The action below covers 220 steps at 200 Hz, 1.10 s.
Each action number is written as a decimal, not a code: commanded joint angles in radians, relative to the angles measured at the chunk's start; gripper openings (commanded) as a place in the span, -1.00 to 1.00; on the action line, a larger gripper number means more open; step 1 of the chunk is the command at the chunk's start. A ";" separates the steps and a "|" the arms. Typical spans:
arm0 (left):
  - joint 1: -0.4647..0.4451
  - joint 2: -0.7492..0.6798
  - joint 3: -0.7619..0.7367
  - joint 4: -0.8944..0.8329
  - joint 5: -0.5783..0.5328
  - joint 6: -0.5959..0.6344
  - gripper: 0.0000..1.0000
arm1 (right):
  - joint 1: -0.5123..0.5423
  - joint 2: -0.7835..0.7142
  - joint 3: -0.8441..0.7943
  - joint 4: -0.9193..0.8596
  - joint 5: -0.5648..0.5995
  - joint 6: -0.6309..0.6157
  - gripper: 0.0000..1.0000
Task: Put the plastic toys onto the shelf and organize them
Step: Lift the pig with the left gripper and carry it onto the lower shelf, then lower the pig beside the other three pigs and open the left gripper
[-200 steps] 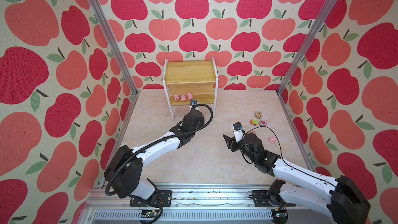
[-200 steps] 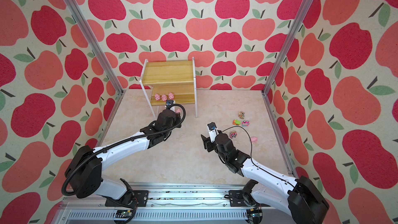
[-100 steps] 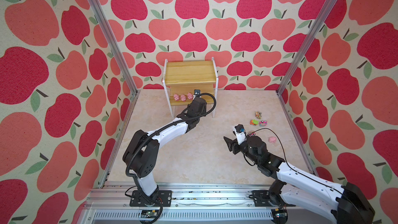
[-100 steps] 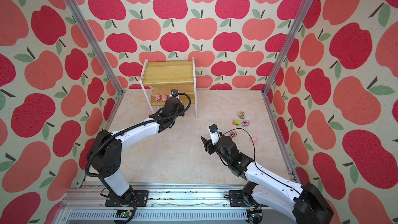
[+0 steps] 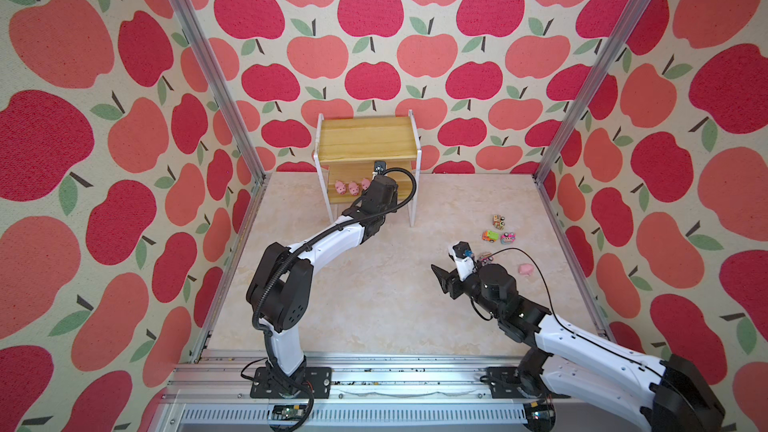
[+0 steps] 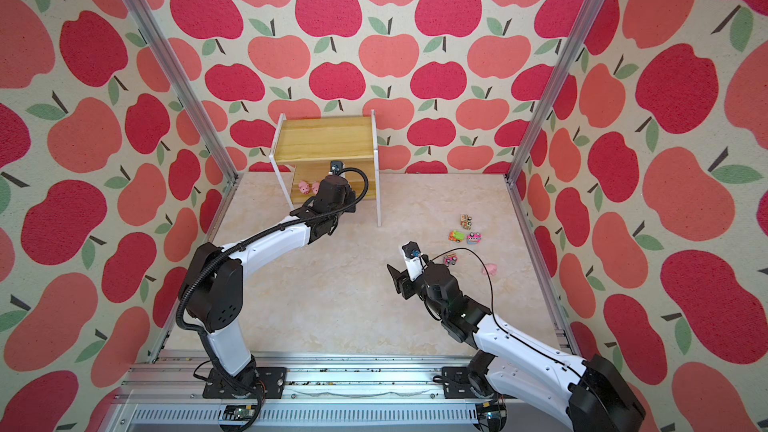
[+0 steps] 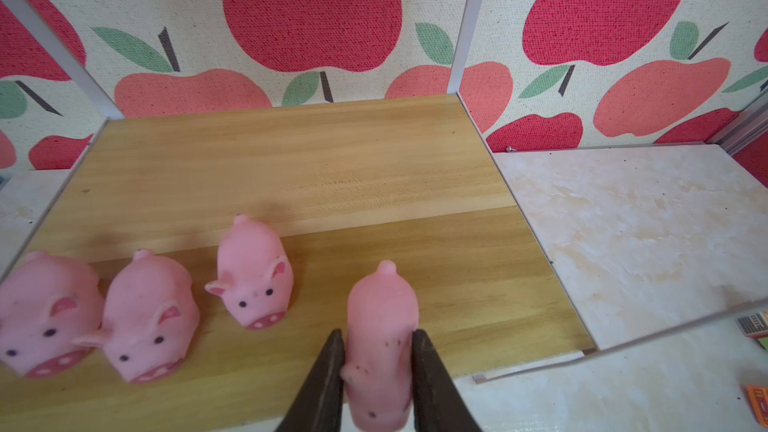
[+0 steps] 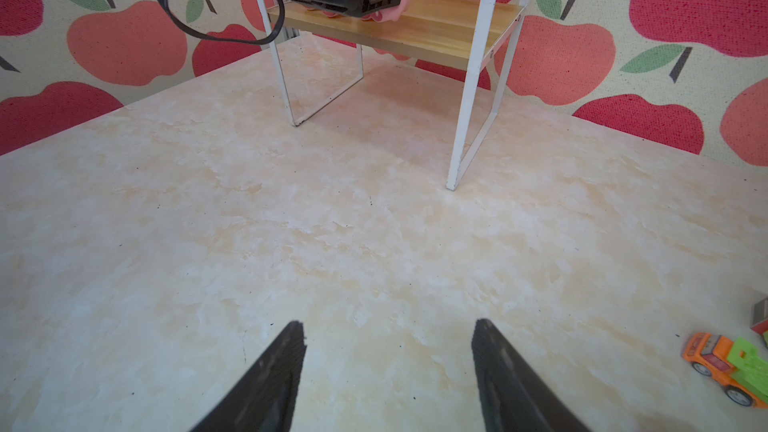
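Your left arm (image 5: 332, 238) reaches far out to the shelf (image 5: 365, 139), closer than a second ago, and the left gripper (image 7: 376, 336) squeezes a pink pig (image 7: 382, 305) at the front edge of the low board (image 7: 291, 168) beside three pigs (image 7: 249, 280), while your right gripper (image 8: 386, 334) hangs open over the floor (image 8: 374, 222) near the trucks (image 5: 491, 236).

no readable text, labels or numbers

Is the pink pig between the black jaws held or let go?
Held: left gripper jaws squeeze both sides of the small pink pig.
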<state>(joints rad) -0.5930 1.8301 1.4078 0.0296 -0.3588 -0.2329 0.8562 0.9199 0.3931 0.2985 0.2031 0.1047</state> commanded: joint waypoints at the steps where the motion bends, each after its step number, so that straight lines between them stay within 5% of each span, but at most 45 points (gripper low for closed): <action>1: 0.005 0.038 0.060 -0.018 0.009 0.023 -0.41 | 0.001 -0.012 -0.014 0.024 -0.013 -0.017 0.35; 220: 0.002 0.160 0.120 0.085 -0.141 -0.043 -0.37 | 0.001 0.044 -0.021 0.057 -0.027 -0.008 0.35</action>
<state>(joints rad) -0.5976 1.9587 1.4860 0.1040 -0.4595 -0.2501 0.8562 0.9524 0.3855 0.3290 0.1886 0.1013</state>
